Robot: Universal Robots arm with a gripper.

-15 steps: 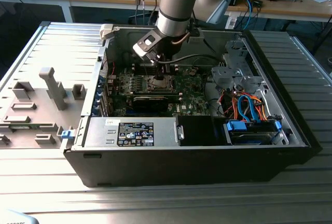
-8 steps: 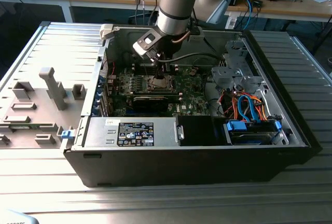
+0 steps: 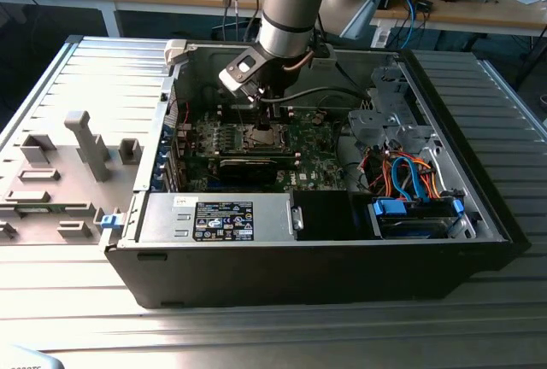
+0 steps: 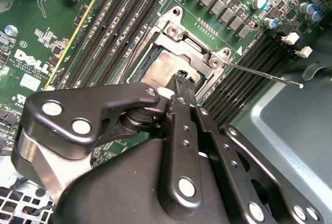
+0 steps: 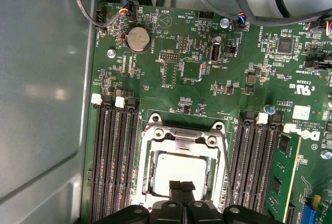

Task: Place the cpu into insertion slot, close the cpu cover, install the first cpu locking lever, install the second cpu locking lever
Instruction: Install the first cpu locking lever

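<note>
The chip [image 5: 179, 167] lies flat in its socket near the middle of the green board [image 5: 207, 94], between the rows of memory slots [image 5: 111, 156]. The metal cover [image 5: 181, 138] lies down around it. The gripper [image 5: 181, 187] hangs just over the chip's edge, fingers [image 5: 175, 190] together and holding nothing. I cannot tell if the tips touch the chip. A thin lever rod [image 4: 262, 73] sticks out free from the socket's corner.

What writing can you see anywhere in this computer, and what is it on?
Black label on the power supply: white print, too small to read.
Motherboard: white silkscreen markings and a maker's logo; fine print too small to read.
White sticker on the motherboard: too small to read.
</note>
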